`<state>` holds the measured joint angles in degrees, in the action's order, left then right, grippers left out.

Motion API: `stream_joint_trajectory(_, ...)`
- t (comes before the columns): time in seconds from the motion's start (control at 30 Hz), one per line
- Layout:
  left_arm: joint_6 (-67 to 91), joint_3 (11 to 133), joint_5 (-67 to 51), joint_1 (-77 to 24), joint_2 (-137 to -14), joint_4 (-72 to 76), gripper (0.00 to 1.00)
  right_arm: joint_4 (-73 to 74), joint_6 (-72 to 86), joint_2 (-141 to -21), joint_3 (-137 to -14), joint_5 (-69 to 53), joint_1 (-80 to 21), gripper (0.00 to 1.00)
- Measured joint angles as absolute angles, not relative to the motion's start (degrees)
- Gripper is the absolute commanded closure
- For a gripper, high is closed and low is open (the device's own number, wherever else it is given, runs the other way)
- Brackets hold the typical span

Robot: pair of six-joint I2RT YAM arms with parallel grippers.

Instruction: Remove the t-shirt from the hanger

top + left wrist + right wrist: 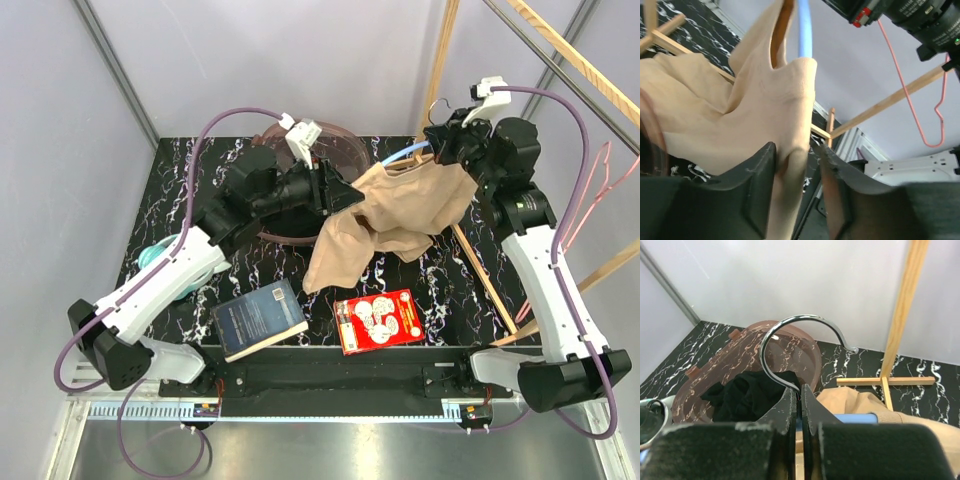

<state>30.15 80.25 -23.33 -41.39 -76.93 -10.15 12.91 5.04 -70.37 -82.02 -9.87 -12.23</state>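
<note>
Here left gripper (794,150) is part open around t-shirt (400,200), right gripper (799,394) clamps hanger (805,316); book (258,318), red card (378,320) below, bin (345,138) behind.

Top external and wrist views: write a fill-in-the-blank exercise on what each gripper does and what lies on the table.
1. The right gripper is shut on the hanger's chrome ____.
2. The left gripper is part open around the t-shirt, which hangs on the hanger's ____ bar.
3. Seen from the top view, the book lies to the ____ of the red card.

Missing words: hook; blue; left.
</note>
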Motion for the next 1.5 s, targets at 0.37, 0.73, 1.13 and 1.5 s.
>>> stream_joint_trajectory(0.37, 30.00, 75.50, -19.14, -41.12, -70.57, -10.90, 0.34, 13.15, 5.28, -66.22, -80.66, -4.97, -12.23, 1.00)
stream_joint_trajectory(0.73, 28.73, 68.49, -15.57, -41.12, -66.59, -14.17, 0.36, 13.15, 5.39, -63.77, -79.90, -3.20, -12.23, 1.00)
stream_joint_trajectory(1.13, 28.01, 67.81, -13.28, -41.12, -67.61, -16.12, 1.00, 13.10, 5.78, -62.92, -78.67, -0.10, -12.25, 1.00)
stream_joint_trajectory(1.5, 28.51, 71.46, -9.61, -41.19, -63.18, -17.45, 1.00, 11.25, 7.75, -60.71, -75.02, 5.45, -12.27, 1.00)
